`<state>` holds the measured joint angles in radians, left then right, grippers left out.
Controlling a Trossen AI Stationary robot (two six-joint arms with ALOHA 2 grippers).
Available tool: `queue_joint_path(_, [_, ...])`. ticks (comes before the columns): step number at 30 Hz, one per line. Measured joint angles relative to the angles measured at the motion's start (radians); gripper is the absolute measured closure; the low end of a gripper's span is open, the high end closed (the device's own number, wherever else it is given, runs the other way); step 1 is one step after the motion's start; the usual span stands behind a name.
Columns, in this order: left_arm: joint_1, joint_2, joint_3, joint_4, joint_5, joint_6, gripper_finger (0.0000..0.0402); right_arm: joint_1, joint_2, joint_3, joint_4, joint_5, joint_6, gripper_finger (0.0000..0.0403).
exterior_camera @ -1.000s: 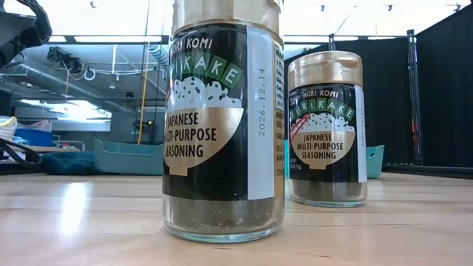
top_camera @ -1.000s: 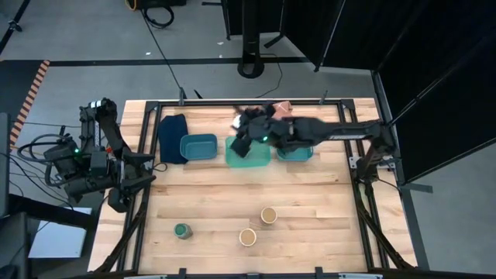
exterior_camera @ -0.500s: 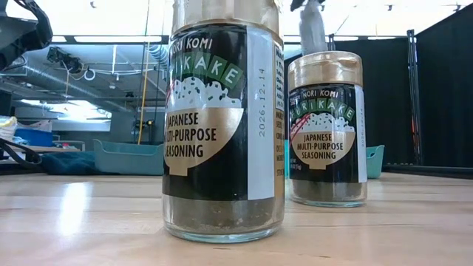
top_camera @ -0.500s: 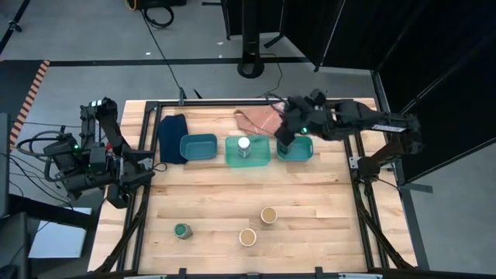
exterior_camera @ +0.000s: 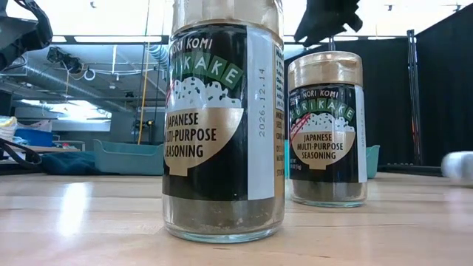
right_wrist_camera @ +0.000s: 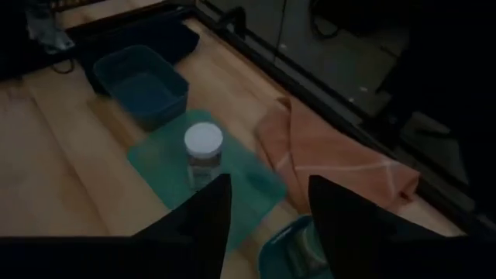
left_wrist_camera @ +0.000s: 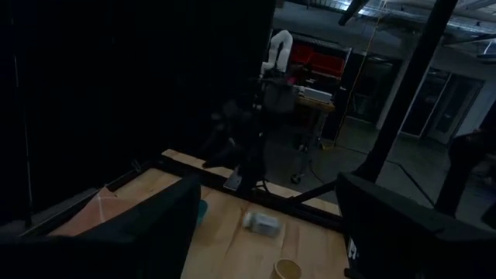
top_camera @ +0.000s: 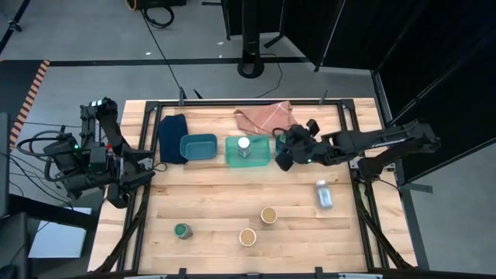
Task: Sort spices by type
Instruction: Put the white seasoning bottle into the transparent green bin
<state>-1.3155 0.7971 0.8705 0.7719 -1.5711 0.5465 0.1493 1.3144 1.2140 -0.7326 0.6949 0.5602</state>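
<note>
Spice jar, white-lidded and clear, is seen lying on its side on the counter, just beside the right tool, whose fingers are parted and empty; left tool is parked far off, released

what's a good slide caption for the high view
One white jar standing in the middle tray, another lying loose on the table.

The pale planked wooden tabletop carries a dark teal plastic tray, a translucent green tray holding a white-lidded clear jar, and a salmon-pink cloth with pale stripes. A navy folded cloth lies beside them. Two tan-lidded black-labelled jars and a green-lidded jar stand nearer.
</note>
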Motion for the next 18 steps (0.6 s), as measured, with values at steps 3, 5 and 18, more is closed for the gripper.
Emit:
queue_joint_path(3, [0.0, 0.0, 0.0, 0.0, 0.0, 0.0, 0.0094, 0.012, -0.062, 0.007, -0.041, -0.122, 0.002, 0.0217])
queue_joint_path(5, [0.002, 0.0, 0.0, 0.0, 0.0, -0.001, 0.0094, 0.032, -0.113, 0.007, -0.086, -0.231, 0.033, 0.0214])
queue_joint_path(18, [0.058, 0.008, 0.0, -0.017, 0.0, -0.004, 0.0094, 0.666, -0.208, -0.127, -0.461, -0.424, 1.073, 0.022])
